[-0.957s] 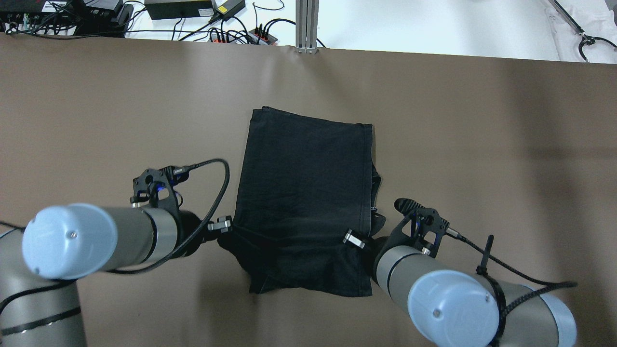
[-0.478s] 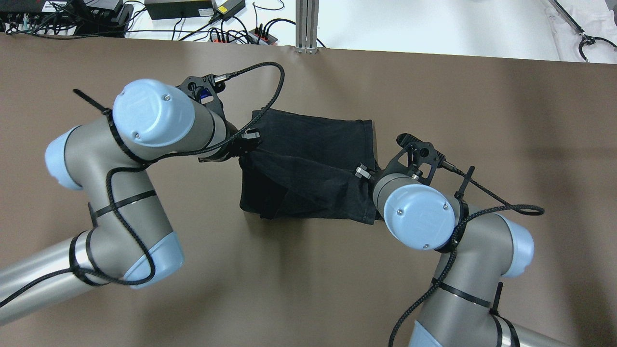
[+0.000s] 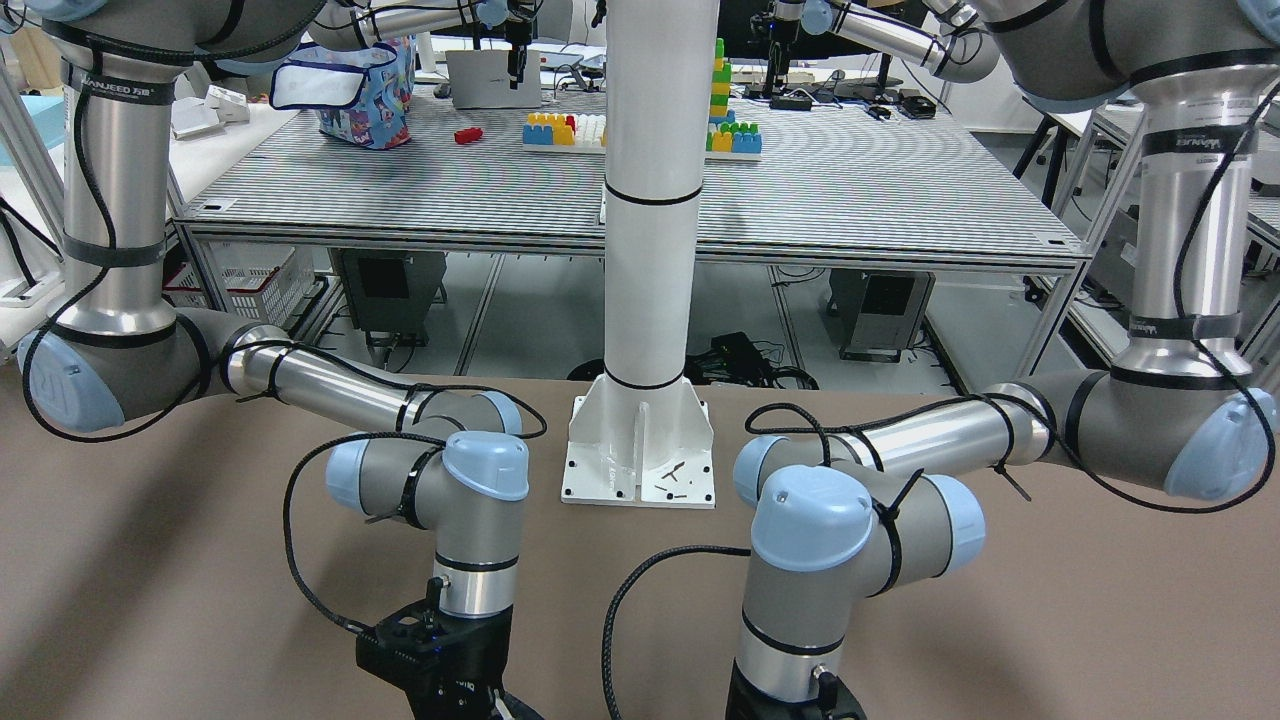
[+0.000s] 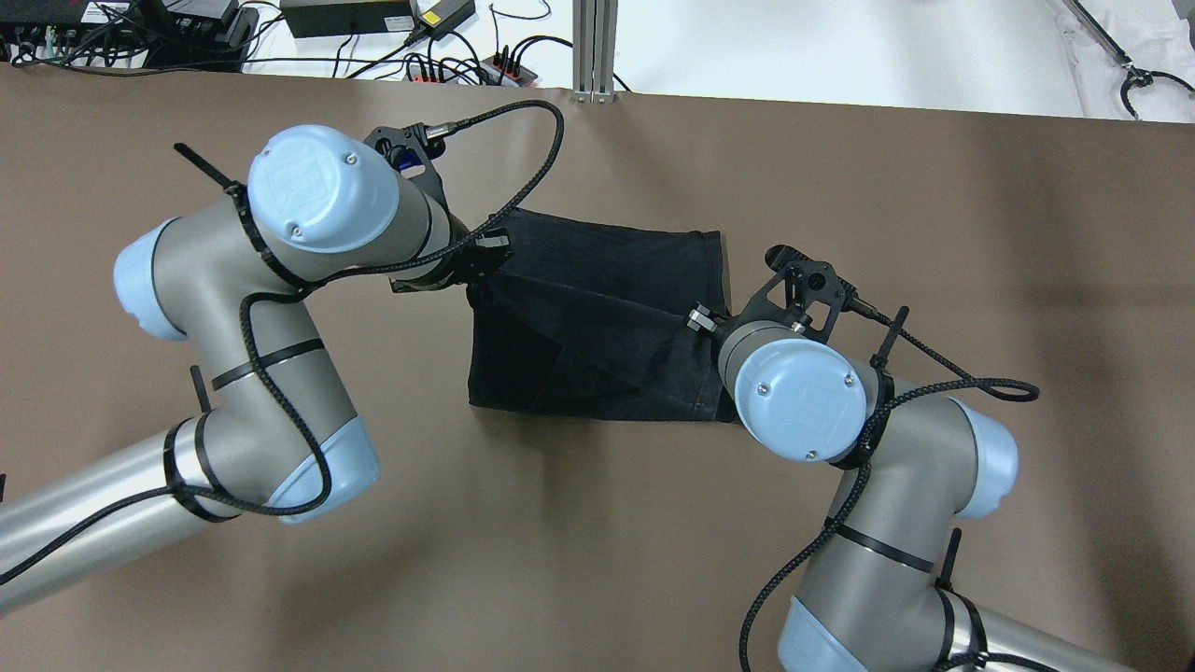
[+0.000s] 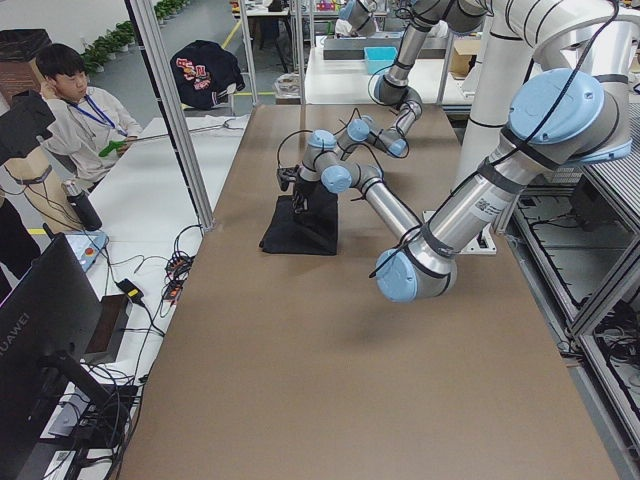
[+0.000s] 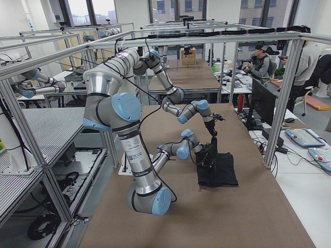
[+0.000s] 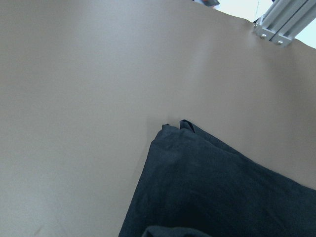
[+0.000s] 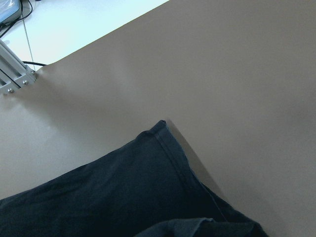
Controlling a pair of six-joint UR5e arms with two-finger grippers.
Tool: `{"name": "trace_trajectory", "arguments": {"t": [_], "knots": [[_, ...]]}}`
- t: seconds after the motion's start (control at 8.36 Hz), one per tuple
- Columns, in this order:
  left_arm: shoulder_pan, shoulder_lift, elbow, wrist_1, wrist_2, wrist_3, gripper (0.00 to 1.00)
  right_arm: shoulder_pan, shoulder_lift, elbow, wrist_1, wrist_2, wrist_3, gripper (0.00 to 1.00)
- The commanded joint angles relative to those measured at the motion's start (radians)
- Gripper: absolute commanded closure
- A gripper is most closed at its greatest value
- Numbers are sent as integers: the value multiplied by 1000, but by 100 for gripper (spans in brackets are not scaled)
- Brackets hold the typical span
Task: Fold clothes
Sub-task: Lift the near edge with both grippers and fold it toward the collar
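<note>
Open table point(image 4: 597, 541) spans the overhead view's lower middle and right. The clothes point(image 4: 597, 317), left arm point(image 4: 280, 308) and right arm point(image 4: 803, 401) crowd its centre.

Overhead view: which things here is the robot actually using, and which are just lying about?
In the job: black cloth, half folded; left gripper and right gripper, each pinching an edge of it.
Lying about: cables and power boxes.

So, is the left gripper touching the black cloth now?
Touching. The overhead view shows the left gripper pinching an edge of the black cloth, with the fabric drawn up in a fold to its fingers.
</note>
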Motion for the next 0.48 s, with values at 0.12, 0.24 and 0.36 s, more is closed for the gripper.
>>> {"name": "trace_trajectory", "arguments": {"t": [0.12, 0.24, 0.36], "knots": [[-6, -35, 121, -10, 9, 24, 100, 48, 92, -246, 164, 1, -30, 100], [-6, -41, 155, -46, 40, 48, 100, 58, 102, -275, 172, 1, -47, 100], [-6, -44, 225, -119, 42, 54, 100, 65, 103, -286, 172, 3, -56, 100]]}}
